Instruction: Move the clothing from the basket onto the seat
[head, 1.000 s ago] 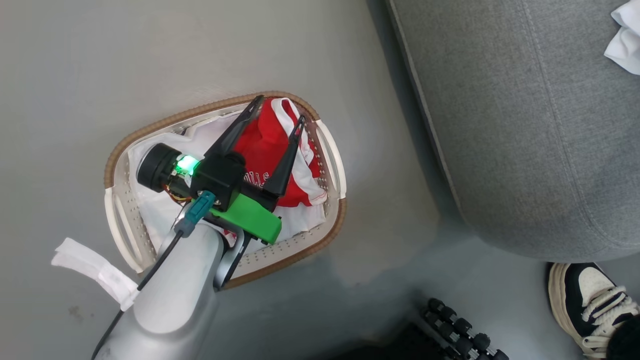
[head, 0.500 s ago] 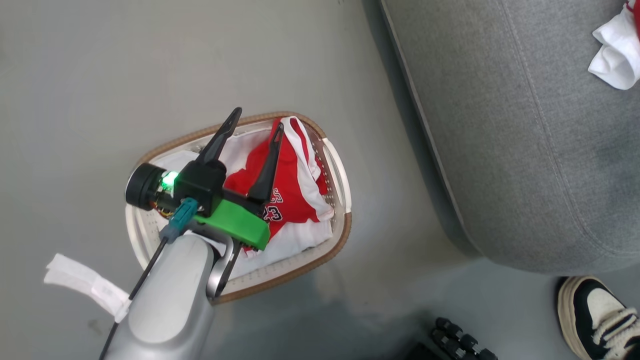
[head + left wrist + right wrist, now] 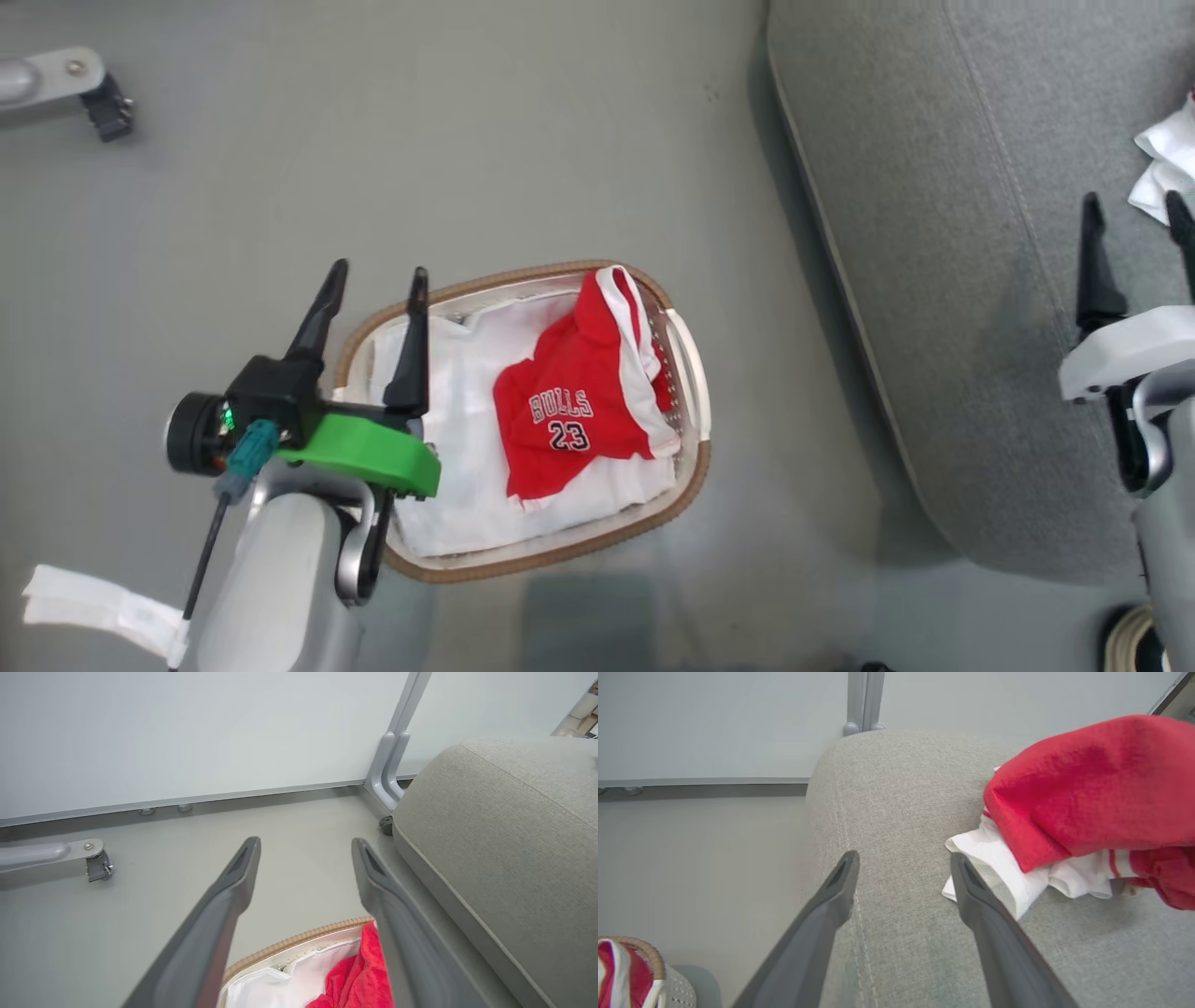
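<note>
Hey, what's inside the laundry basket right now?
A red BULLS 23 garment lies on white fabric inside the basket. Anything beneath that fabric, and the basket floor, is covered.

Smooth grey floor point(image 3: 560, 140) meeting a plain pale wall point(image 3: 187, 728) along a grey skirting strip point(image 3: 210, 797); a castor-tipped metal leg point(image 3: 56, 851) rests on the floor.
</note>
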Tool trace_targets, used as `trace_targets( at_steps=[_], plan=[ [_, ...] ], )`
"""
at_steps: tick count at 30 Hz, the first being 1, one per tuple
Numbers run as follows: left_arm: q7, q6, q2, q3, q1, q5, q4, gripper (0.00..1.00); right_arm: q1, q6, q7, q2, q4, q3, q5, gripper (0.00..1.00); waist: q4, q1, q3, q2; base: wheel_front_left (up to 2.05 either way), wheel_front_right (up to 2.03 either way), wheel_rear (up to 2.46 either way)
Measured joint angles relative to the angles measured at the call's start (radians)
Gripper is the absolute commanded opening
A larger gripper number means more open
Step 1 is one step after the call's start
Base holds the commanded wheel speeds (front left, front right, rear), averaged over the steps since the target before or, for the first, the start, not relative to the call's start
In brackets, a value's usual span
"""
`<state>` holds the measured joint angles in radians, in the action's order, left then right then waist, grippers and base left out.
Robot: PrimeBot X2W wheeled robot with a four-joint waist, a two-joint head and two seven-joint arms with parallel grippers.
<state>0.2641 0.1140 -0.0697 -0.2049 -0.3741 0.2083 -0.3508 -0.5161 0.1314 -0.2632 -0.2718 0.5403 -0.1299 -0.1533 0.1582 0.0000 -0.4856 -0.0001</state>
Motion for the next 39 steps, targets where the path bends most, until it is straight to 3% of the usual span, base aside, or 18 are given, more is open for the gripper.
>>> trace_targets(
  at_steps=[14, 25, 39],
  plan=[
    [0.0, -0.013, 0.018, 0.157, 0.093, -0.022, 0.018, 1.0, 0.037, 0.0, 0.0, 0.108, -0.109, 0.129, -0.041, 1.0, -0.127, 0.0, 0.111, 0.0001, 0.0, 0.0, 0.0],
    [0.0, -0.04, 0.019, 0.172, 0.191, 0.002, 0.017, 1.0, 0.145, 0.0, 0.0, 0.16, -0.131, 0.185, -0.041, 1.0, -0.177, 0.0, 0.215, 0.0001, 0.0, 0.0, 0.0],
    [0.0, -0.036, 0.02, 0.171, 0.337, 0.004, 0.055, 1.0, 0.325, 0.0, 0.0, 0.182, -0.159, 0.186, -0.035, 1.0, -0.203, -0.0001, 0.356, 0.0001, 0.0, 0.0, 0.0]
  ],
)
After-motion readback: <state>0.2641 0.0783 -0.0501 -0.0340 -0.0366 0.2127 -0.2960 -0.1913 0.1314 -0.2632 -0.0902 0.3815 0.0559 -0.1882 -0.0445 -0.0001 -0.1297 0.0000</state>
